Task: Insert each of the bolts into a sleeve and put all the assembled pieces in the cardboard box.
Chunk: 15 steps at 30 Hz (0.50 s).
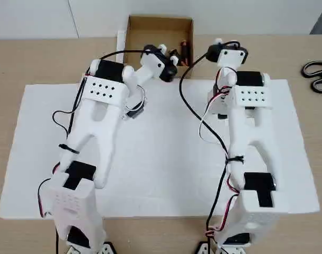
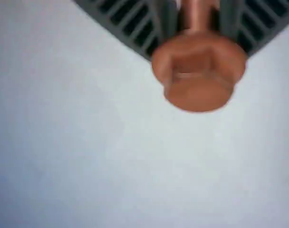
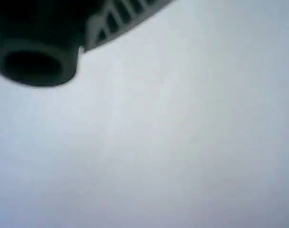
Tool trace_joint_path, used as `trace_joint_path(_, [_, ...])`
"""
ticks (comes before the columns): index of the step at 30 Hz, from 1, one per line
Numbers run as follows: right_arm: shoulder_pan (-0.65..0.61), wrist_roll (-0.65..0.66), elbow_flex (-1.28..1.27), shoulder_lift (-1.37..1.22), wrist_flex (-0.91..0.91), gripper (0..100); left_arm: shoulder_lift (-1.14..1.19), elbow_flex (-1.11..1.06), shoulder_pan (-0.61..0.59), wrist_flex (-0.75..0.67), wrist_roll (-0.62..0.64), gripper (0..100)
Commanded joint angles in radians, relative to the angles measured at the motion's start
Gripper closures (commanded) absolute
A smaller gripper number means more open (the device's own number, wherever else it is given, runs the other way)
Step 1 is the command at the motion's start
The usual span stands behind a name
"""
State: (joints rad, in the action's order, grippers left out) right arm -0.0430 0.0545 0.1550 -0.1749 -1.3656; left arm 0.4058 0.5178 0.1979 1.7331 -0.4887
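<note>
An orange bolt (image 2: 199,71) with a hexagonal head sits between the grey ribbed fingers (image 2: 130,28) of my left gripper (image 2: 197,19), which is shut on its shank. In the high view that gripper (image 1: 169,59) is over the white sheet in front of the left part of the cardboard box (image 1: 130,32), with the orange bolt (image 1: 185,52) at its tip out of sight. A black sleeve (image 3: 35,61), open end showing, is held by my right gripper (image 3: 54,23) against a ribbed finger (image 3: 120,19). The right gripper (image 1: 218,48) is over the sheet, in front of the box and to its right, apart from the left one.
A white foam sheet (image 1: 166,159) covers the table under both arms. Black-handled scissors (image 1: 317,74) lie on the bare wood at the far right. Black cables loop across the sheet between the arms.
</note>
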Motion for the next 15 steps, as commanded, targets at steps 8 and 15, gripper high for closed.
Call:
trace_joint_path(8, [-0.067, 0.0, 0.011, 0.214, -0.104, 93.0, -0.015, 0.068, -0.043, 0.002, 0.104, 98])
trace_joint_path(15, [-0.111, -0.049, -0.206, 0.47, 0.041, 93.0, -0.015, 0.188, -0.049, 0.015, 0.249, 98])
